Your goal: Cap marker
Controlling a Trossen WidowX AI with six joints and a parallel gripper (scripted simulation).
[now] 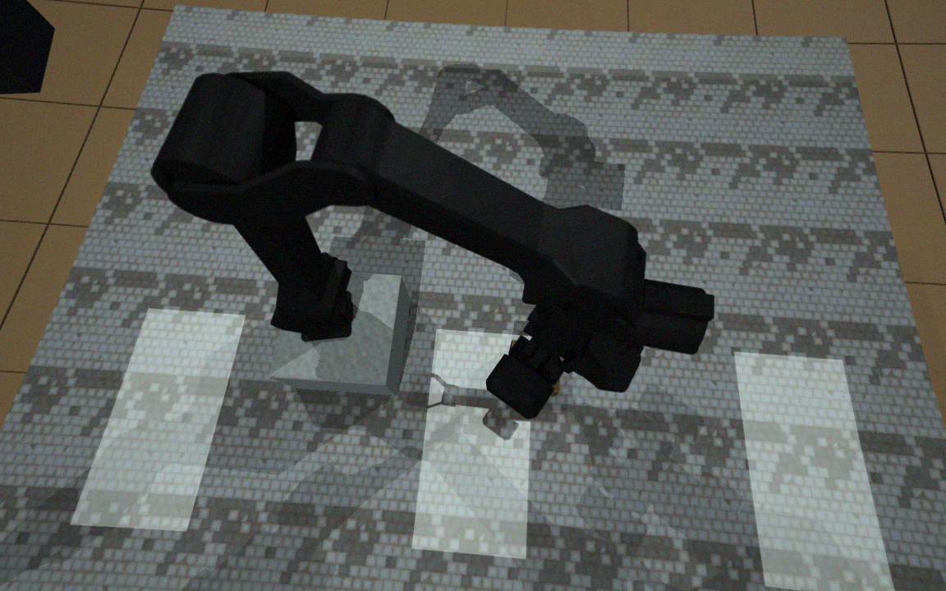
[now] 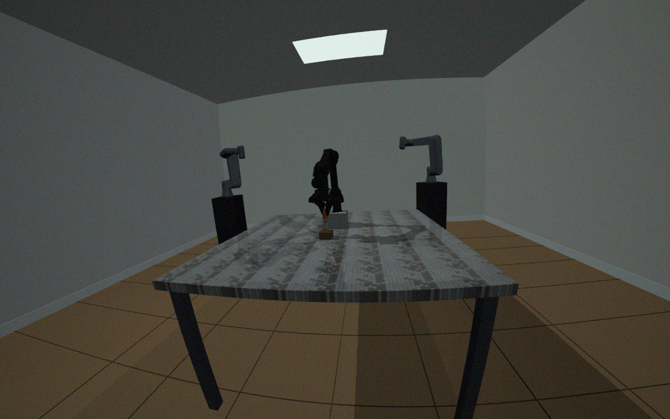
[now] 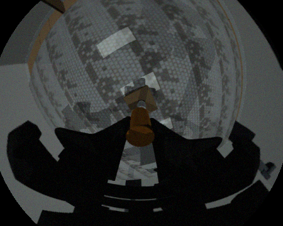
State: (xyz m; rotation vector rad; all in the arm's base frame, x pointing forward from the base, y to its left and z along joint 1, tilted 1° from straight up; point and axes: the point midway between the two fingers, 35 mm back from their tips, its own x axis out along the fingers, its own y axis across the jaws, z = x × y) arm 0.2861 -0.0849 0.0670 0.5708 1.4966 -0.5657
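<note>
The orange cap (image 2: 324, 213) (image 3: 139, 137) is held between the fingertips of my gripper (image 2: 324, 215) (image 3: 139, 120), which is shut on it. The brown holder block (image 2: 325, 235) (image 3: 136, 99) stands on the table below. The pale marker (image 2: 325, 224) (image 3: 141, 103) stands upright in it. In the exterior view the cap is right above the marker, in line with it. In the wrist view the cap's lower end overlaps the marker. The marker's tip is hidden, so I cannot tell whether the cap is around it. In the top view the gripper hides the cap, the marker and nearly all the block.
The arm's pale grey base block (image 1: 377, 330) (image 2: 338, 219) stands on the table (image 1: 645, 529) (image 2: 379, 270), behind the holder block in the exterior view. Two other arms (image 2: 234, 166) (image 2: 435, 156) stand on dark pedestals beyond the table.
</note>
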